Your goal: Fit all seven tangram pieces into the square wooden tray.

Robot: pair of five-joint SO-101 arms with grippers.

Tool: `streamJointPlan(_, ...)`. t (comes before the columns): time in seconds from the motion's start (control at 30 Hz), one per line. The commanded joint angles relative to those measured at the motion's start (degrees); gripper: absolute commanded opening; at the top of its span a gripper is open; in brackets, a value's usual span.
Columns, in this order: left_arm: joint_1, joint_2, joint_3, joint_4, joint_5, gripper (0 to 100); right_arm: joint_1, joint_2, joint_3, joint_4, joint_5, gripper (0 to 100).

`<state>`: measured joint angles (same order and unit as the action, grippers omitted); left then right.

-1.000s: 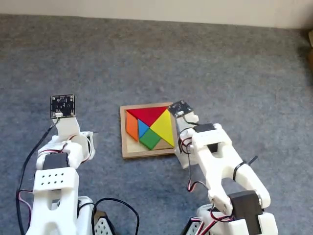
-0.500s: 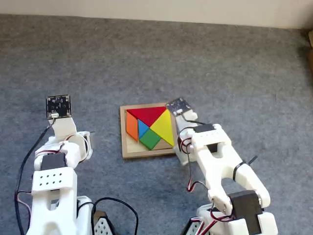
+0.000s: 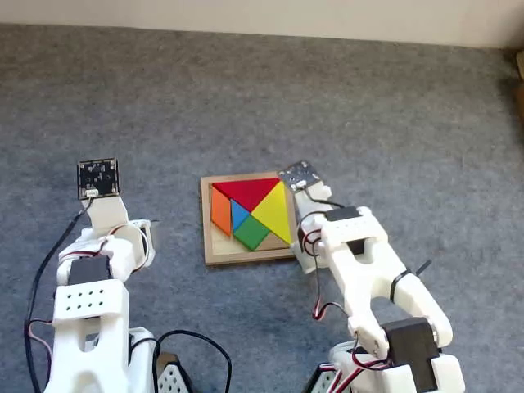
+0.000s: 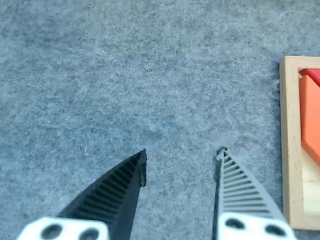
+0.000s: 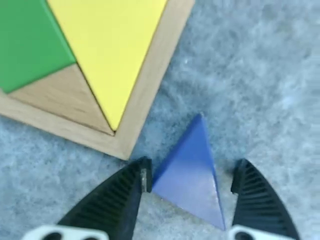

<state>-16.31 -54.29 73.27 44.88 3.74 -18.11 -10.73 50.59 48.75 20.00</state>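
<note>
Right gripper (image 5: 192, 174), jaws apart, is straddling blue triangle (image 5: 194, 192) just beside tray (image 5: 142, 95) corner. Sloped edges are probably inviting squeeze-out on closing, nudging tray.

high view looks down over the carpet (image 3: 246, 98); close, downward wrist views share the tray (image 3: 205, 225).

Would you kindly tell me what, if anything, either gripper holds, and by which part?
Nothing is held. The right gripper is open around the blue triangle on the carpet; the left gripper is open too.
</note>
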Motion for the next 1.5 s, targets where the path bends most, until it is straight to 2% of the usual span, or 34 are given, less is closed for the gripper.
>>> streamJointPlan(0.0,-0.92,-0.75,-0.22,-1.05,-0.53,23,0.66,-0.48,-1.98,2.86,0.62,23.9)
streamJointPlan(0.5,-0.92,-0.75,-0.22,-1.05,-0.53,23,1.01,-0.22,-1.54,2.95,0.7,22.8)
streamJointPlan(0.6,-0.92,-0.75,-0.22,-1.05,-0.53,23,1.01,-0.75,-1.71,2.95,0.79,15.6)
streamJointPlan(0.77,-0.92,-0.75,-0.22,-1.05,-0.53,23,1.1,-0.75,-1.98,3.12,6.68,5.1)
streamJointPlan(0.97,-0.92,-0.75,-0.22,-1.05,-0.53,23,1.1,-2.07,-4.62,11.12,6.86,4.8)
streamJointPlan(1.23,-0.92,-0.75,-0.22,-1.05,-0.53,23,1.63,-15.34,-8.57,18.33,6.86,4.8)
streamJointPlan(1.4,-0.92,-0.75,-0.22,-1.05,-0.53,23,-3.91,-20.88,-8.57,18.15,6.42,4.8)
streamJointPlan(1.47,-0.92,-0.75,-0.22,-0.97,-0.53,23,-6.46,-21.14,-8.66,17.98,3.69,4.8)
